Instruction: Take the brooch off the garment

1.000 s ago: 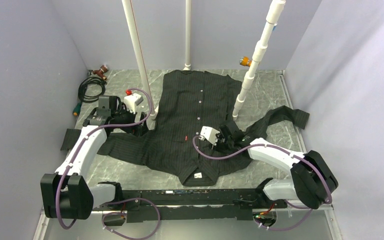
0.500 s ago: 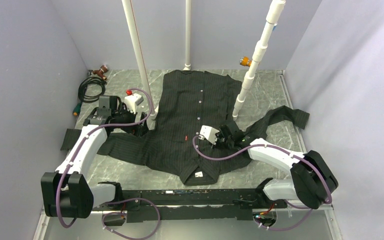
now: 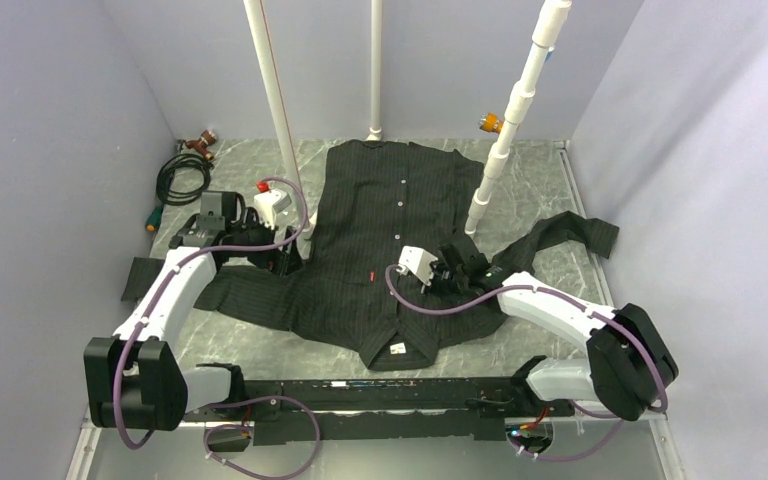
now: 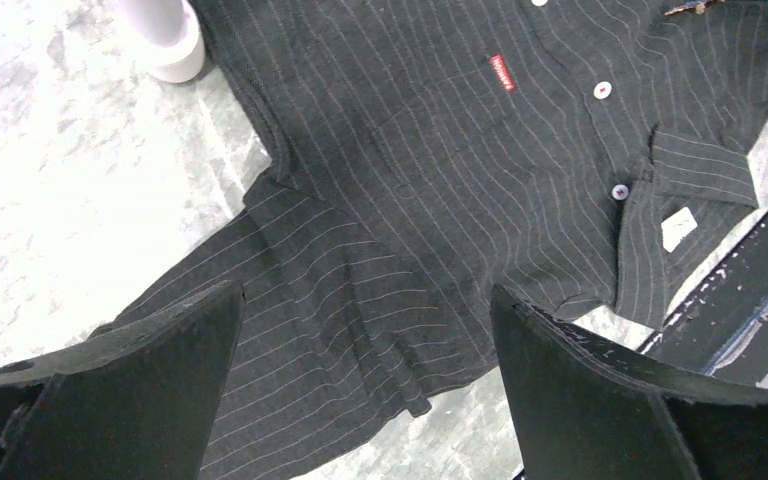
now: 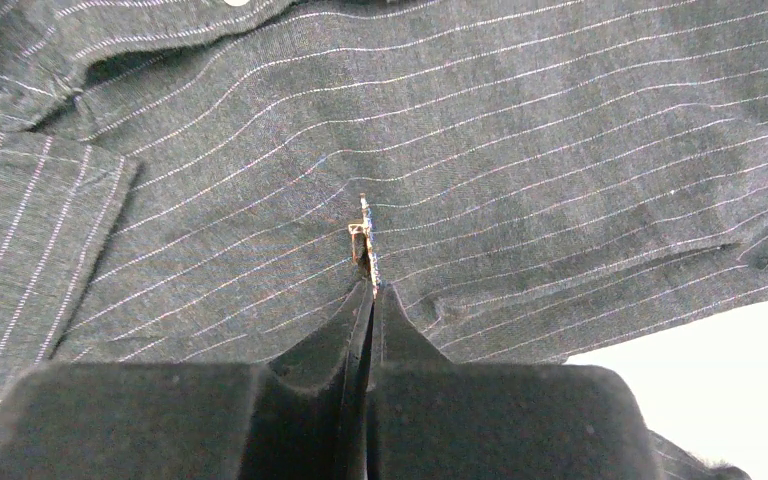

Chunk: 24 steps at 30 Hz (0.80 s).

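The garment (image 3: 390, 200), a black pinstriped shirt, lies flat on the marbled table, collar towards the arms. My right gripper (image 3: 448, 272) rests on its right chest. In the right wrist view the jaws are closed (image 5: 372, 290) on the brooch (image 5: 365, 238), a thin gold-glinting pin seen edge-on, standing up from the cloth (image 5: 560, 120). The brooch is hidden under the gripper in the top view. My left gripper (image 3: 285, 255) hangs open and empty over the shirt's left side near the armpit (image 4: 365, 295). A gold glint (image 4: 688, 8) shows at the top edge of the left wrist view.
Three white pipes rise from the table: one beside the left gripper (image 3: 278, 110), one at the back (image 3: 374, 70), one by the shirt's right shoulder (image 3: 510, 120). A black cable coil (image 3: 185, 178) lies back left. The red tag (image 3: 371, 274) and collar label (image 3: 397, 350) show.
My right gripper has shifted slightly up and away from the arm bases, and has just closed. The left gripper has barely moved.
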{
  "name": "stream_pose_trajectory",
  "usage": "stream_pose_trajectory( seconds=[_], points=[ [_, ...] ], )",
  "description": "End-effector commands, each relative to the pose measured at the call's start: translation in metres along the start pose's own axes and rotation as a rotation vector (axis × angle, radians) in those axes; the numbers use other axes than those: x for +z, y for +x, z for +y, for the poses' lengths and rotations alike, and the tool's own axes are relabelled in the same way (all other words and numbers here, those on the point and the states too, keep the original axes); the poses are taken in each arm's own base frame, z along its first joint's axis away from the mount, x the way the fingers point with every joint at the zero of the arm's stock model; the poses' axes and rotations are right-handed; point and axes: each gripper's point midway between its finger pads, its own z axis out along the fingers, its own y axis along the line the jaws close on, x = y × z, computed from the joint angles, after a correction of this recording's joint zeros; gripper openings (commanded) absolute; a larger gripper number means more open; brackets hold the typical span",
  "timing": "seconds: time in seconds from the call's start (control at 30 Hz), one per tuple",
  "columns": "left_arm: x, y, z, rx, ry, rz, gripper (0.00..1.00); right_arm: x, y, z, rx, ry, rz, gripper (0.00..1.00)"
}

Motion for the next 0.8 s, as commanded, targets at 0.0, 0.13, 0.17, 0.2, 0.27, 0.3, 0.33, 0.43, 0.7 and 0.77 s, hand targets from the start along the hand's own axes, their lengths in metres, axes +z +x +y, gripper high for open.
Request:
stream_pose_trajectory(
  seconds=[0.0, 0.13, 0.17, 0.2, 0.27, 0.3, 0.33, 0.43, 0.7, 0.77],
  points=[
    [0.003, -0.008, -0.020, 0.021, 0.110, -0.044, 0.99, -0.013, -0.031, -0.004, 0.060, -0.017, -0.092, 0.00],
    [0.004, -0.009, -0.030, 0.044, 0.159, -0.082, 0.99, -0.017, -0.040, -0.004, 0.120, -0.046, -0.120, 0.00],
    [0.004, -0.011, -0.033, 0.056, 0.169, -0.101, 0.99, -0.018, -0.042, -0.004, 0.136, -0.056, -0.130, 0.00],
    [0.004, -0.010, -0.036, 0.066, 0.178, -0.112, 0.99, -0.019, -0.044, -0.003, 0.148, -0.067, -0.143, 0.00],
    [0.002, -0.012, -0.041, 0.092, 0.194, -0.147, 0.99, -0.020, -0.048, -0.002, 0.188, -0.087, -0.168, 0.00],
    [0.000, -0.013, -0.043, 0.107, 0.198, -0.165, 0.99, -0.021, -0.049, -0.003, 0.209, -0.097, -0.181, 0.00],
    [-0.001, -0.015, -0.046, 0.127, 0.199, -0.183, 0.99, -0.021, -0.050, -0.003, 0.231, -0.109, -0.193, 0.00],
    [-0.006, -0.023, -0.054, 0.187, 0.214, -0.248, 0.99, -0.024, -0.055, -0.006, 0.311, -0.149, -0.229, 0.00],
    [0.002, -0.035, -0.078, 0.216, 0.313, -0.327, 0.96, -0.034, -0.066, -0.012, 0.512, -0.307, -0.347, 0.00],
    [0.008, -0.038, -0.084, 0.215, 0.331, -0.331, 0.95, -0.036, -0.067, -0.012, 0.540, -0.333, -0.369, 0.00]
  ],
)
